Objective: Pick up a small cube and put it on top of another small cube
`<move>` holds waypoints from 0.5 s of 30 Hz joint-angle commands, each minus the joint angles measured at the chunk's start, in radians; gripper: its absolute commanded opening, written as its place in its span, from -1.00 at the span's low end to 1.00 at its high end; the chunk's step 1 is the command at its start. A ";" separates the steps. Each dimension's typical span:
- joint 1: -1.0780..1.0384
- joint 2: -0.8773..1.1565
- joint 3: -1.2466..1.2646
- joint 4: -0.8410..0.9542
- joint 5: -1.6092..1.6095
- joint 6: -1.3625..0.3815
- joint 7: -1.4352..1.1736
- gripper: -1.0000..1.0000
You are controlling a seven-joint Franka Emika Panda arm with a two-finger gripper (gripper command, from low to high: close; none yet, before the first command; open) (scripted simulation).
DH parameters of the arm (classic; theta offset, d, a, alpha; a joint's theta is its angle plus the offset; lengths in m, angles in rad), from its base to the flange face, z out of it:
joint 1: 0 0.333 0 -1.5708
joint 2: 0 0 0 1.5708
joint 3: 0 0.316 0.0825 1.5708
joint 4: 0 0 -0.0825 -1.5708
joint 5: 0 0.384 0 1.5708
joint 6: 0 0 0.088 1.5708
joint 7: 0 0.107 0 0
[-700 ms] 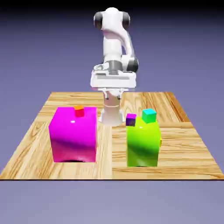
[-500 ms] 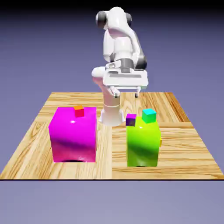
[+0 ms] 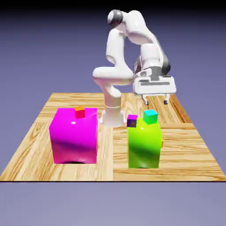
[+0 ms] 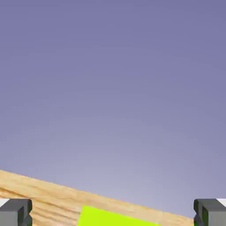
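Yellow sliver of small cube (image 3: 162, 143) shows at lime block's (image 3: 143, 148) edge, exterior view's right; rest hidden. Gripper (image 3: 156, 102) wide, empty, above table (image 3: 185, 154). Best clear teal cube (image 3: 150, 116), align jaws with faces, descend straight, close gently.

place: a physics simulation, not a real room
backdrop: plain blue-violet, it becomes black at the top of the exterior view
table: wood-grain top (image 3: 88, 172), in panels with different grain directions, with sharp edges
robot: one white arm (image 3: 117, 46), its base (image 3: 113, 117) is at the far side
blocks: big magenta one (image 3: 75, 139) at left, lime-green one (image 3: 144, 145) at right, both in flat, very bright colours
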 commanded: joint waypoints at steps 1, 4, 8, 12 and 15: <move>-0.010 0.000 0.036 0.002 0.024 -0.006 -0.001 0.00; -0.042 0.000 0.145 0.010 0.095 -0.026 -0.005 0.00; -0.084 -0.001 0.290 0.019 0.190 -0.052 -0.011 0.00; -0.125 -0.001 0.435 0.029 0.285 -0.078 -0.016 0.00; -0.157 -0.002 0.544 0.036 0.356 -0.097 -0.020 0.00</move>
